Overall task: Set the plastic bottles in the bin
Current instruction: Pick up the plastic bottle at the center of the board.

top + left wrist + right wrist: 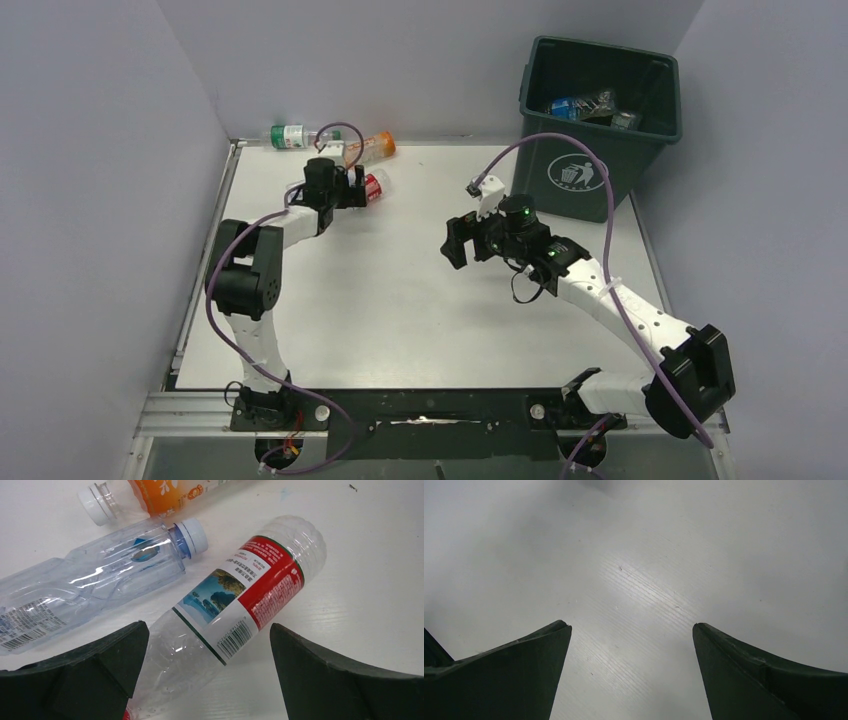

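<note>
A clear bottle with a red label [250, 587] lies on its side on the white table, its neck end between the fingers of my left gripper [209, 630]. The jaws stand wide open on either side of it, not closed on it. In the top view the left gripper [355, 188] is at the back left of the table, by that red-label bottle [377, 183]. Beside it lie a clear bottle with a white cap [100, 575] and an orange bottle [165, 492]. My right gripper [631, 630] is open over bare table, empty, near the middle [458, 242].
The dark green bin [575, 175] stands at the far right corner with bottles [585, 105] inside. A green-label bottle [290, 136] and the orange bottle [372, 148] lie along the back edge. Grey walls close in the left, back and right sides.
</note>
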Robot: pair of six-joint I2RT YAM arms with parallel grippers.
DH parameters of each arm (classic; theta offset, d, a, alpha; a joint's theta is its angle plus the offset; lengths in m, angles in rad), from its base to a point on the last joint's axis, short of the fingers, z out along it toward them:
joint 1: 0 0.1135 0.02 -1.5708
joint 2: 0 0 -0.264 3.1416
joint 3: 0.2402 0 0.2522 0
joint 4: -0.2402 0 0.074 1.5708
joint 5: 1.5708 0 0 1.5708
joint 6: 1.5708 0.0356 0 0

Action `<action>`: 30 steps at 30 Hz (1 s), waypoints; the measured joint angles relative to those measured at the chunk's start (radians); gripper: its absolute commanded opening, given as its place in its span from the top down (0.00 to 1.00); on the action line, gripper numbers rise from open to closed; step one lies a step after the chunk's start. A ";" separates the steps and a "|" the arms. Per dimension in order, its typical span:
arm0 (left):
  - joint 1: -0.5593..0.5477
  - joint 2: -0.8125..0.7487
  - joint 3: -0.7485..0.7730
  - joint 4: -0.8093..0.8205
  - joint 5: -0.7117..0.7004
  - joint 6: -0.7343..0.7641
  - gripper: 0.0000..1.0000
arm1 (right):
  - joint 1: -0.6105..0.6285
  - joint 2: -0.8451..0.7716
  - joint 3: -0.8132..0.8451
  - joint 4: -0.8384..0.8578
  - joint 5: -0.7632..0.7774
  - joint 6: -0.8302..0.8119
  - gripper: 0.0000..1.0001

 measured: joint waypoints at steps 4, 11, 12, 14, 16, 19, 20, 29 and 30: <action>-0.027 0.000 -0.010 -0.007 0.002 -0.003 0.07 | 0.000 0.006 0.000 0.008 0.001 0.000 0.02; -0.122 -0.035 -0.084 -0.031 -0.013 -0.006 0.07 | 0.001 0.031 0.000 0.020 0.001 0.000 0.02; -0.135 -0.043 -0.095 -0.032 -0.017 -0.006 0.07 | 0.001 0.035 0.000 0.021 0.000 0.000 0.02; -0.154 -0.056 -0.115 -0.033 -0.024 -0.006 0.08 | 0.001 0.041 0.000 0.022 0.000 0.000 0.02; -0.163 -0.058 -0.124 -0.033 -0.031 -0.010 0.14 | 0.001 0.047 0.000 0.025 -0.001 0.000 0.02; -0.164 -0.058 -0.127 -0.040 -0.044 -0.019 0.27 | 0.001 0.051 0.000 0.025 -0.002 0.000 0.02; -0.164 -0.058 -0.127 -0.040 -0.045 -0.024 0.33 | 0.001 0.051 0.000 0.025 -0.002 0.000 0.02; -0.180 -0.059 -0.129 -0.044 -0.047 -0.073 0.52 | 0.028 0.051 -0.017 0.030 0.003 0.006 0.02; -0.185 -0.062 -0.133 -0.044 -0.048 -0.083 0.52 | 0.029 0.051 -0.019 0.029 0.003 0.009 0.02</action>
